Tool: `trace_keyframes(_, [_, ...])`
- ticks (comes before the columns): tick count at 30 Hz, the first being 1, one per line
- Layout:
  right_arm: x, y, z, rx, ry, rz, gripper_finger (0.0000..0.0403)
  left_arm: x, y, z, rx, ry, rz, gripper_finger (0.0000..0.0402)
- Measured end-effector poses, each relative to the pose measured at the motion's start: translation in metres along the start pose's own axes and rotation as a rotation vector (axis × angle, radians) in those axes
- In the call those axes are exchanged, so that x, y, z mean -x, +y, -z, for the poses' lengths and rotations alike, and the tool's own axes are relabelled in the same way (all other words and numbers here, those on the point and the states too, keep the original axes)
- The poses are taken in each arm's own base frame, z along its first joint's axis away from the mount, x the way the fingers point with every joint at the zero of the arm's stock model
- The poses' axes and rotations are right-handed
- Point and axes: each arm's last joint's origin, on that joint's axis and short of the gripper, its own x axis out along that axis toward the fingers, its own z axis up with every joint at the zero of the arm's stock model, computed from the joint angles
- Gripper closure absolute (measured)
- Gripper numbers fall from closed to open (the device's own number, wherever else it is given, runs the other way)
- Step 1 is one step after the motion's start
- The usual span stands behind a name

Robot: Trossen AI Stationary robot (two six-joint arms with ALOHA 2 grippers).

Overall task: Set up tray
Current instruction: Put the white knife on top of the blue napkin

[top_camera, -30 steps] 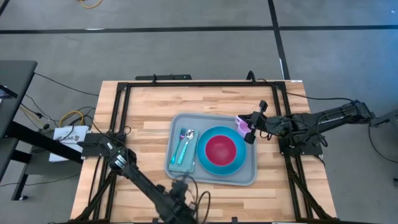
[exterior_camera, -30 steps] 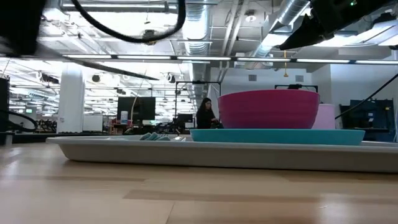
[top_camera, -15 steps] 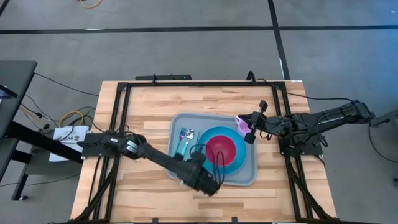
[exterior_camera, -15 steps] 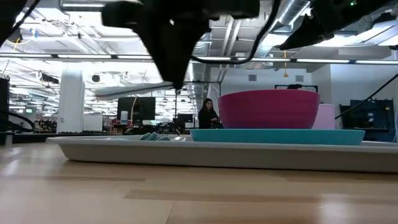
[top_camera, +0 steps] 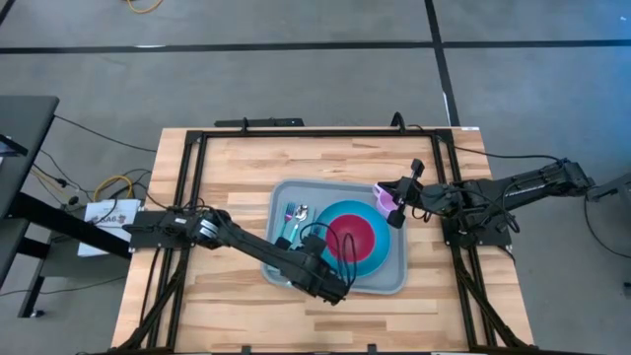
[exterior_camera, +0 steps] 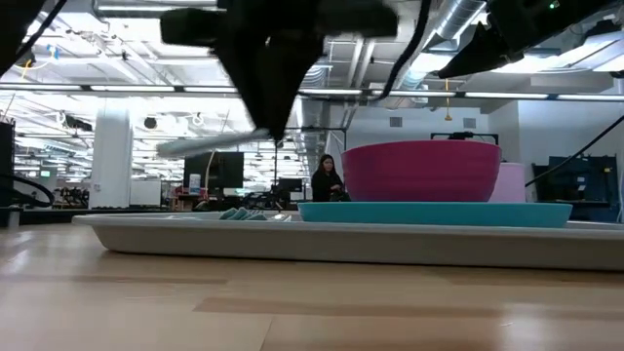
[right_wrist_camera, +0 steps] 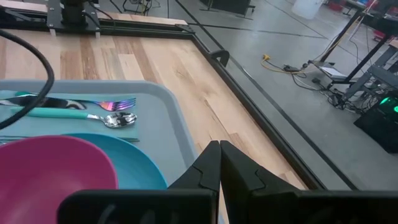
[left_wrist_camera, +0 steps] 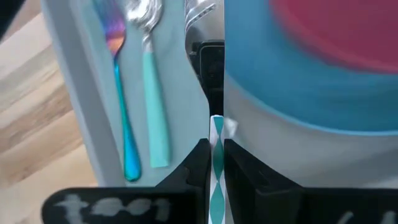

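The grey-blue tray (top_camera: 325, 189) lies mid-table. On it a blue plate (top_camera: 378, 258) carries a pink bowl (top_camera: 352, 235). A fork (left_wrist_camera: 118, 93) and a teal-handled spoon (left_wrist_camera: 152, 93) lie on a teal napkin (top_camera: 289, 258) in the tray's left part. A pink cup (top_camera: 383, 197) stands at the tray's far right corner. My left gripper (left_wrist_camera: 216, 146) hovers over the tray's near side (top_camera: 325, 281), shut on a table knife. My right gripper (right_wrist_camera: 219, 149) is shut and hangs by the pink cup (top_camera: 397, 209). My left gripper pinches the knife between its two fingers (left_wrist_camera: 198, 158). The knife's metal blade sticks out past the fingertips. It is lifted clear, above the tray floor between the spoon and the plate's rim (left_wrist_camera: 249, 99).
Black frame rails (top_camera: 296, 133) border the wooden table on its far, left and right sides. Bare wood (top_camera: 227, 177) lies left of and beyond the tray. In the low view, the room behind shows a person (exterior_camera: 324, 180) far off.
My left arm has swung from the table's near edge toward the far edge and right, ending over the tray's near side beside the plate. In the last half second it has only crept slightly farther. The right arm and the things on the tray have kept still.
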Motion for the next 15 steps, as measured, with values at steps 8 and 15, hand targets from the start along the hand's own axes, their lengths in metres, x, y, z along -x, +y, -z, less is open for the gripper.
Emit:
trace_keyframes(8, [0.0,0.0,0.0,0.0,0.0,0.0,0.0403,-0.014,0.008,0.012,0.085,-0.006,-0.074,0.039])
trace_keyframes(15, [0.0,0.0,0.0,0.0,0.0,0.0,0.0403,0.009,0.022,0.002,0.112,-0.016,-0.018,0.039])
